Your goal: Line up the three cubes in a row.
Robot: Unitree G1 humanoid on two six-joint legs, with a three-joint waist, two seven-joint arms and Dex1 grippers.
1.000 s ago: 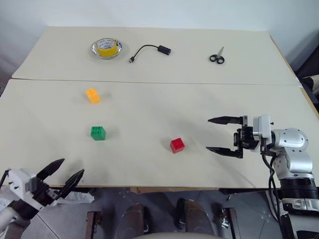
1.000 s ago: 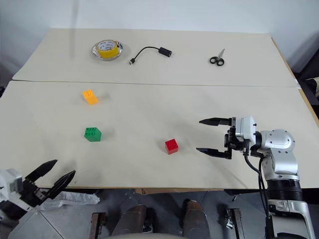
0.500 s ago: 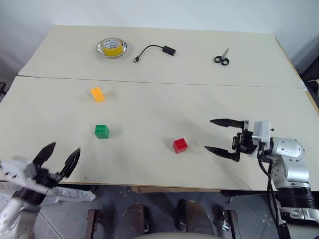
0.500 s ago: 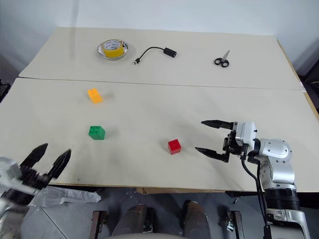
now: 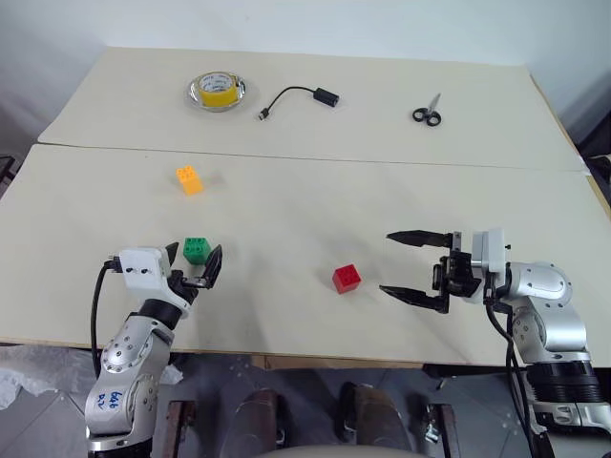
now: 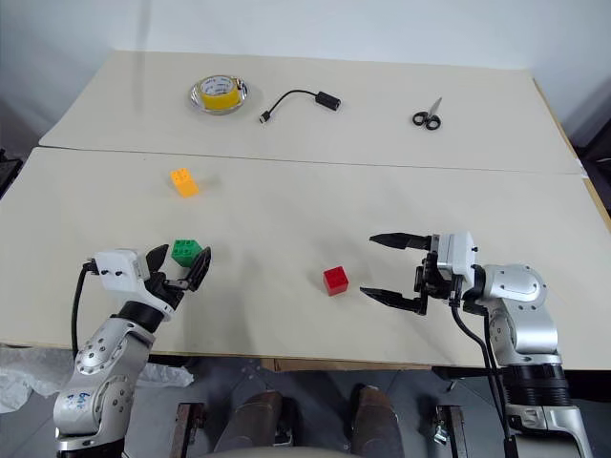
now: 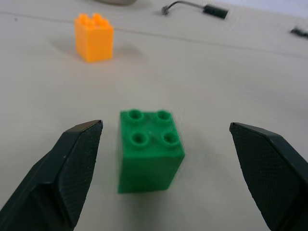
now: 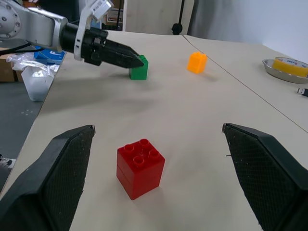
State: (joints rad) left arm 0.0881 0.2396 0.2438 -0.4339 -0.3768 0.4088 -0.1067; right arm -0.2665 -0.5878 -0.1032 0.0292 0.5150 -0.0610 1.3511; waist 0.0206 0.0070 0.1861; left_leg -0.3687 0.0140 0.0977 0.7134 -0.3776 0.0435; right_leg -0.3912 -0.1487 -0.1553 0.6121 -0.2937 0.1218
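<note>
A pale worktop (image 5: 401, 200) carries the orange cube (image 5: 189, 179), green cube (image 5: 197, 250) and red cube (image 5: 347, 279), well apart. Along its far side lie a tape roll in a dish (image 5: 218, 90), a cable (image 5: 296, 98) and scissors (image 5: 425, 112).

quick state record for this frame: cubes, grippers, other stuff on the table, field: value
green cube: upright, between open fingers of left gripper, not gripped
red cube: near table edge, ahead of right gripper, untouched
orange cube: beyond green, apart
left gripper: open
right gripper: open, level, aimed at red cube
row: not yet formed
far table: tape roll in dish, cable, scissors
</note>
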